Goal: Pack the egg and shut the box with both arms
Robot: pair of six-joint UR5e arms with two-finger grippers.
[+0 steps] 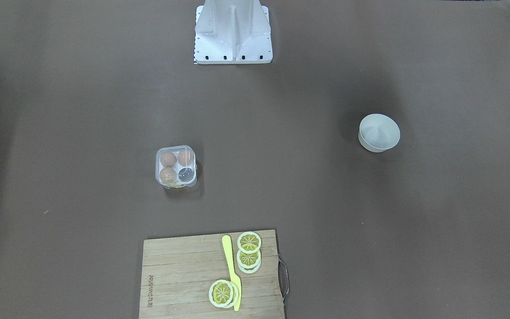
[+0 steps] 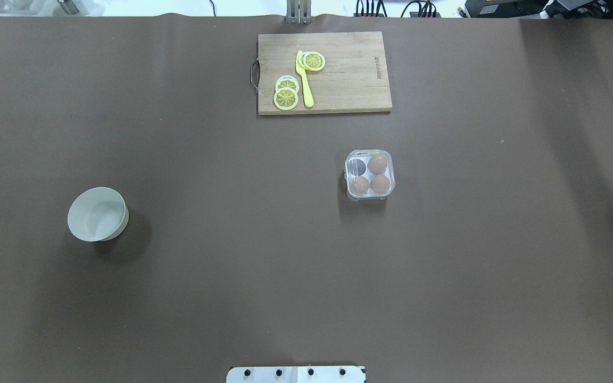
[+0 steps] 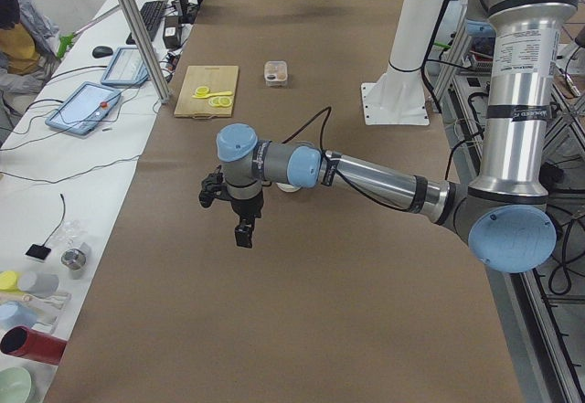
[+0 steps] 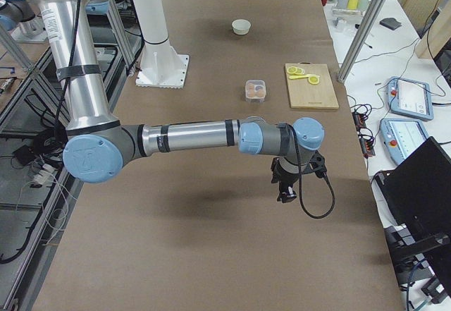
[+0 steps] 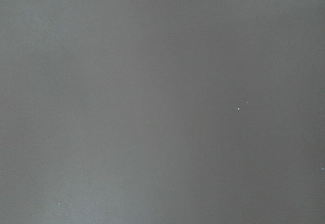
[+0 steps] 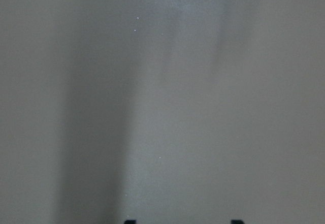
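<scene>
The box (image 1: 187,174) sits on the table (image 1: 326,221), slightly to the robot's right of centre. Three brown eggs (image 1: 168,158) occupy three of its four cells, and they cannot be told apart. The lid appears to lie flat. The left fingers (image 3: 243,234) hang above bare table, well apart from the box, and their opening cannot be judged. The right fingers (image 6: 234,222) stand spread apart, holding nothing.

The left arm (image 3: 375,179) and the right arm (image 4: 190,136) are silver-grey tubes with light-blue joint caps and black bands. A black cable loops to each black claw, the left gripper (image 3: 243,235) and the right gripper (image 4: 285,195). Their white stand (image 1: 233,33) has black screws along its foot.
</scene>
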